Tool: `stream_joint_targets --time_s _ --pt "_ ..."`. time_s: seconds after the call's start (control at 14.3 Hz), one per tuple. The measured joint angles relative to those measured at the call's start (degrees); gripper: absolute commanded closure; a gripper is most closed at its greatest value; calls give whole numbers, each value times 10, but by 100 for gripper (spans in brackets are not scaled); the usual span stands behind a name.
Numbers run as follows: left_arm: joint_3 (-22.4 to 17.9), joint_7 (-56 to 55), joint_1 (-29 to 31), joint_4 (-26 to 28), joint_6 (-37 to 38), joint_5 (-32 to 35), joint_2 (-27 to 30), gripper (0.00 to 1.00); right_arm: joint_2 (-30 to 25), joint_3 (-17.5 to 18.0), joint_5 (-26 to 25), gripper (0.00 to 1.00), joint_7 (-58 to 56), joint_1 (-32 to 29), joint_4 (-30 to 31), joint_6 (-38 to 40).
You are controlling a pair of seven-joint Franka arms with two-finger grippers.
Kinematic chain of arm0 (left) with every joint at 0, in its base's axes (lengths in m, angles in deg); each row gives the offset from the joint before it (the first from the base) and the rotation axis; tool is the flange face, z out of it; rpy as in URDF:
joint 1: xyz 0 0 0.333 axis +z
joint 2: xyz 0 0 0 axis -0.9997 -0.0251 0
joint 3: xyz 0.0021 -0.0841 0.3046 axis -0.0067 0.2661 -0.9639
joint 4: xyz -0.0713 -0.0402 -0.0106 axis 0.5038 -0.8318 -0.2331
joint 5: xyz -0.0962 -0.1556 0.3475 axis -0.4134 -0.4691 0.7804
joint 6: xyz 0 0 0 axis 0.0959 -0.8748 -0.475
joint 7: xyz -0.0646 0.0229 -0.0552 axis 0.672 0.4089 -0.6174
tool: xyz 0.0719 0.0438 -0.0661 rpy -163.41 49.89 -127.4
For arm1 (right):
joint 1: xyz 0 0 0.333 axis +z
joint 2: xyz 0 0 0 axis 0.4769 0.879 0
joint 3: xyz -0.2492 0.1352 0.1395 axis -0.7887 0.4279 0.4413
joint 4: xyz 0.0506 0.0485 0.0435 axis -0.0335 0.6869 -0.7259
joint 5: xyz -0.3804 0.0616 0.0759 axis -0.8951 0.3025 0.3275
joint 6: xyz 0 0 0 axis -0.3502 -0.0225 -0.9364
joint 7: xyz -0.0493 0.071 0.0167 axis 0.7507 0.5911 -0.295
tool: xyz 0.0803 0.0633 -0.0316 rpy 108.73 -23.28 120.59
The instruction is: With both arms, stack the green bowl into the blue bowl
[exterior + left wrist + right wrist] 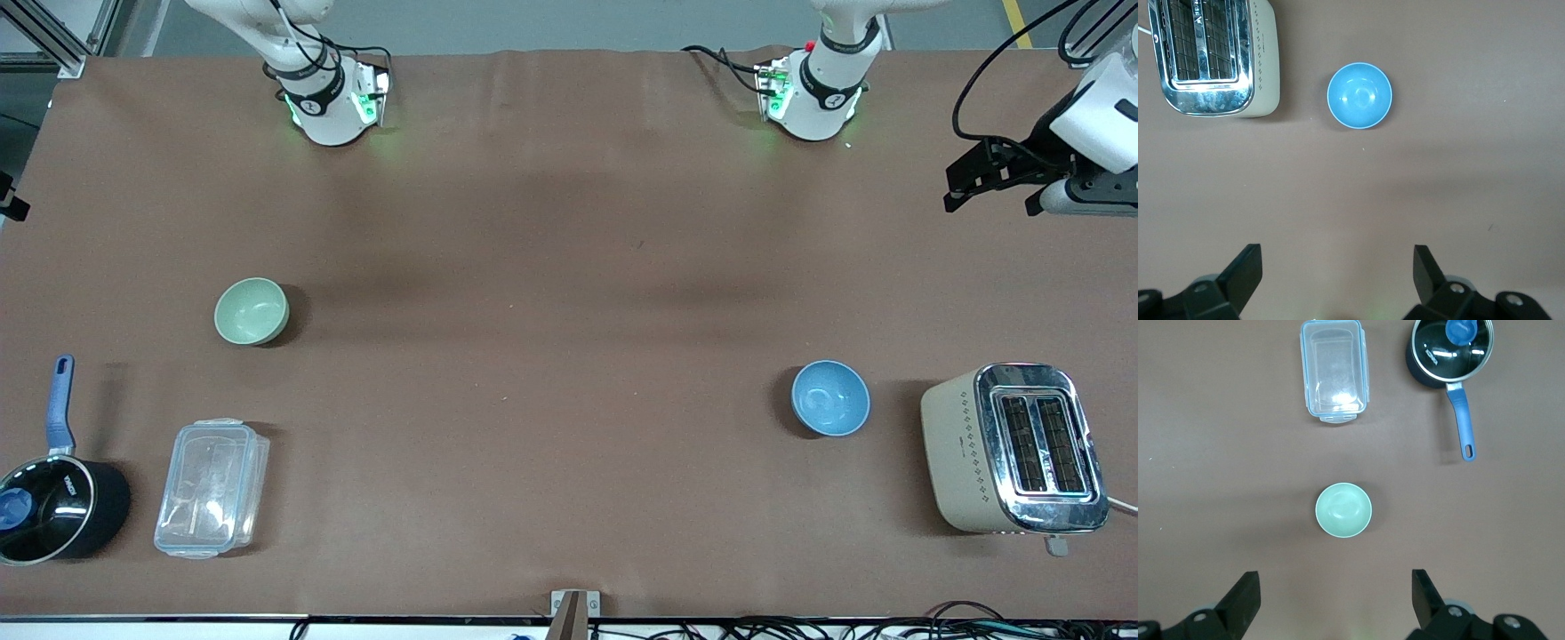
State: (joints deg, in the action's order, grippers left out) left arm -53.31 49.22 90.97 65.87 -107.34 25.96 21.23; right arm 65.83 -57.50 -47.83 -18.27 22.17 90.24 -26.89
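The green bowl (252, 311) (1343, 510) stands upright on the brown table toward the right arm's end. The blue bowl (830, 398) (1359, 95) stands upright toward the left arm's end, a little nearer the front camera, beside the toaster. Both bowls are empty. My left gripper (1337, 267) hangs high over bare table, open and holding nothing, with the blue bowl in its view. My right gripper (1335, 587) also hangs high and open, looking down on the green bowl. The front view shows the arms' bases (324, 98) (818, 89) and my left gripper.
A cream and chrome toaster (1013, 449) (1215, 57) stands beside the blue bowl. A clear lidded plastic box (213, 489) (1334, 370) and a black saucepan with a blue handle (53, 507) (1450, 350) lie nearer the front camera than the green bowl. My left gripper (1049, 160) juts in at the left arm's end.
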Motion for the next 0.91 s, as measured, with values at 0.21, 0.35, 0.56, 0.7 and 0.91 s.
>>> stream_joint_targets --time_s 0.21,0.35,0.56,0.7,0.91 --pt "0 0 0 -2 0 5 -3 0 -3 -17 0 0 36 30 6 8" --pt "0 0 1 -7 -2 9 -12 0 -5 -18 0 0 45 35 6 9" --pt "0 0 1 -24 -16 24 -59 0 -6 -21 0 0 46 35 8 9" --pt "0 -2 1 -15 -59 28 -99 0 -6 -21 0 0 46 35 12 9" --pt "0 -30 1 38 -169 36 -147 0 -6 -22 0 0 44 35 24 1"
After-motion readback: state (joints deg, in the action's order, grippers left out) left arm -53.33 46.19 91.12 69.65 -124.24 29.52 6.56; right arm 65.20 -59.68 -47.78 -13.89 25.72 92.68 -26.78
